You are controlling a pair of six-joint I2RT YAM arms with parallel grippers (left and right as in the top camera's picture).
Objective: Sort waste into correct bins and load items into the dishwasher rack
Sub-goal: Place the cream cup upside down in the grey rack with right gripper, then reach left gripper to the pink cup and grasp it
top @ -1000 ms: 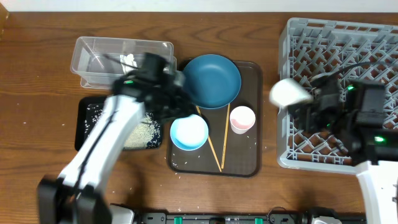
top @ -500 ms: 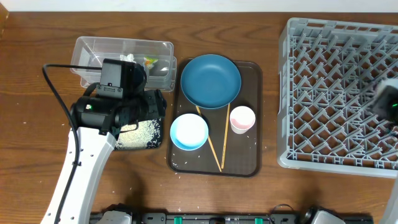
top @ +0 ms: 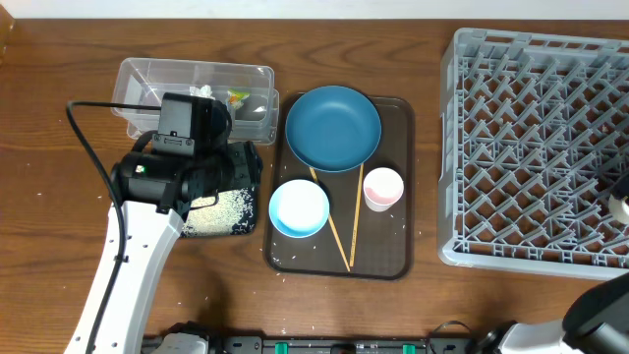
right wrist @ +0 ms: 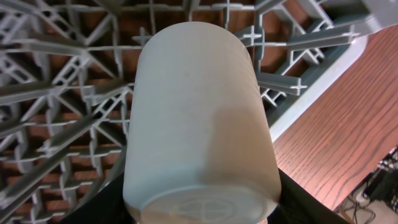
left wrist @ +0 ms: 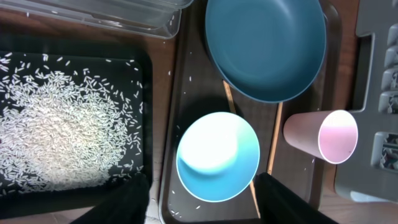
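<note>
My left gripper (left wrist: 202, 208) is open and empty, hovering to the left of the light-blue bowl (left wrist: 217, 155) on the brown tray. Overhead, the left arm (top: 187, 147) is over the black tray (top: 248, 155) of rice (top: 228, 206). The dark-blue plate (top: 332, 128), bowl (top: 299, 208), pink cup (top: 383, 188) and two chopsticks (top: 340, 234) lie on the serving tray. The clear tub (top: 147, 74) holds the tissue (top: 203, 93) and wrapper (top: 236, 96). My right gripper (right wrist: 199, 208) is shut on the white cup (right wrist: 199, 118), base toward the camera, over the grey rack's (top: 531, 147) right edge.
The dark-brown serving tray (top: 393, 258) sits mid-table between the bins and the rack. A few rice grains lie loose on it near the bowl (left wrist: 186, 202). Bare wood table shows right of the rack (right wrist: 348, 130). The right arm is mostly outside the overhead view.
The right arm carried the white cup from the rack's left side to its right edge. The left arm pulled back from the serving tray to over the black tray, then stayed still.
</note>
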